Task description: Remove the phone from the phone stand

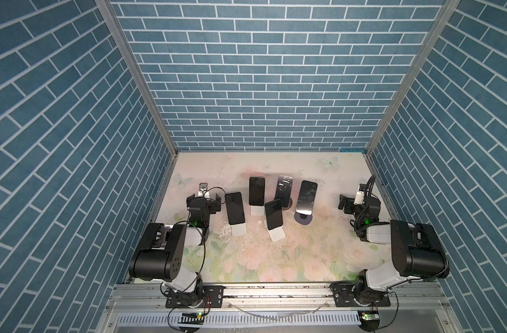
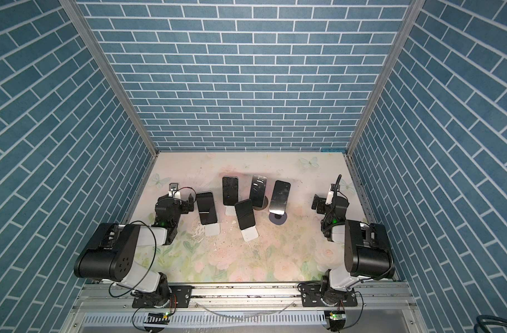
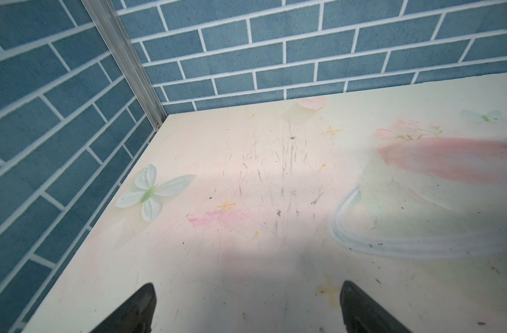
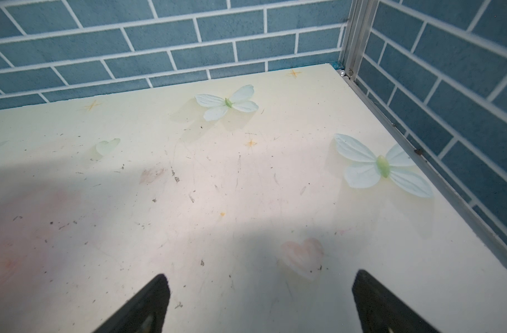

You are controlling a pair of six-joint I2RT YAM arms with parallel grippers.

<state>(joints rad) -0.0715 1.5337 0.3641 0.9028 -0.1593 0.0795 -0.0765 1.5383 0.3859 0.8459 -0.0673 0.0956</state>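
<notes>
Blue brick-patterned walls [image 1: 246, 86] on three sides of a pale floral-printed surface [image 1: 275, 259], scuffed and speckled with dirt.

Clustered at mid-surface: five glossy black rectangular phones, propped singly on stands and leaning back, screens dark.
- At the left of the group, the leftmost black phone [image 1: 235, 207] on a white flat-footed stand [image 1: 239, 230], just beside the left claw [image 1: 204, 199].
- Farther back, an upright black phone [image 1: 256, 191] on a white far stand [image 1: 257, 211].
- Nearest of the group, a tilted black phone [image 1: 273, 214] on a white near stand [image 1: 277, 234].
- Right of that and farther back, a reflective black phone [image 1: 283, 187] on a dark round-based stand [image 1: 288, 204].
- Last on the right, the rightmost black phone [image 1: 306, 197] on a purple-grey disc-footed stand [image 1: 303, 221].

All five seated on their stands, untouched by either claw.

Left claw at the left side of the surface, spread wide and holding nothing. Black fingertips [image 3: 147, 299] well apart over bare scratched surface in the left wrist view, with a pale green butterfly motif [image 3: 150, 191] beyond them toward the corner.

Right claw [image 4: 261, 281] at the right side of the surface, likewise spread wide and empty, well apart from the rightmost black phone. Dark fingertips [image 4: 367, 288] apart in the right wrist view, a faint pink heart motif [image 4: 302, 255] just beyond and between them.
</notes>
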